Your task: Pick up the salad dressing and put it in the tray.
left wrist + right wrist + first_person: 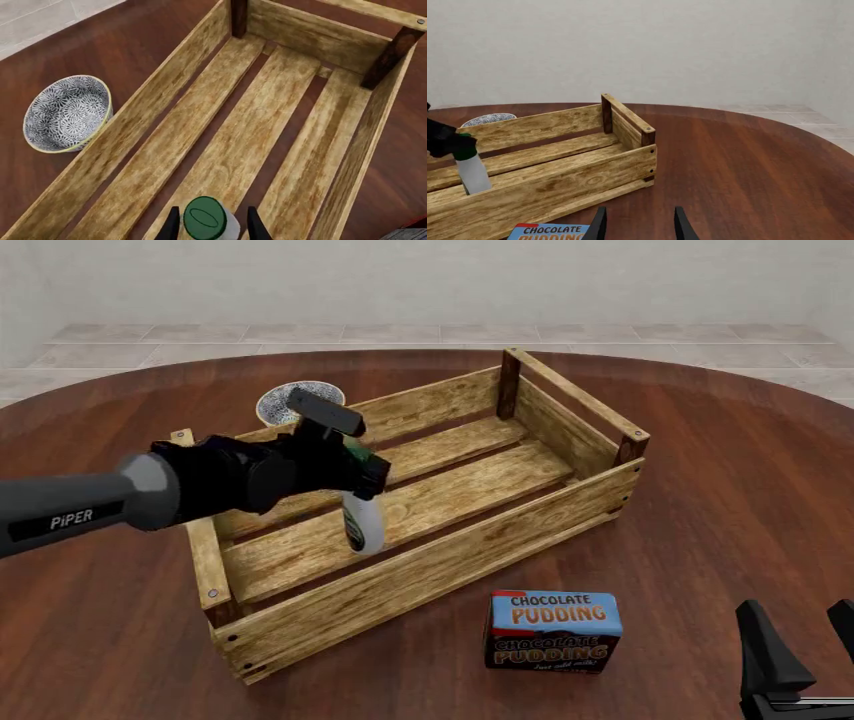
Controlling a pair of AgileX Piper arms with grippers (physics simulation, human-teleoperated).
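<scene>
Dark red-brown wood makes the round table [747, 480], with pale floor tiles and a plain light wall behind it.

Nearest to me in the front view is my right gripper [807, 645], low at the right edge, its two black fingers spread apart with nothing between them. The right wrist view confirms this: both fingertips [599, 222] stand over bare table. Just beyond it lies the pudding box [553, 631], where I can read "CHOCOLATE PUDDING" twice, once on the blue top and once on the dark front, with a small line under it too small to read.

Next comes the tray [441, 570], set diagonally. My left gripper [350, 462] is open around the salad dressing's green cap, above the near-left part of the tray. The white body is inside the walls. From the front I cannot tell if the bottle touches the slats. The left wrist view shows only the green cap [203, 218] from above between the two fingers, with the slatted floor under it. The arm carries the word "PiPER".

Farthest is the bowl [294, 402], just behind the tray's back wall; its blue pattern is clearest in the left wrist view.
</scene>
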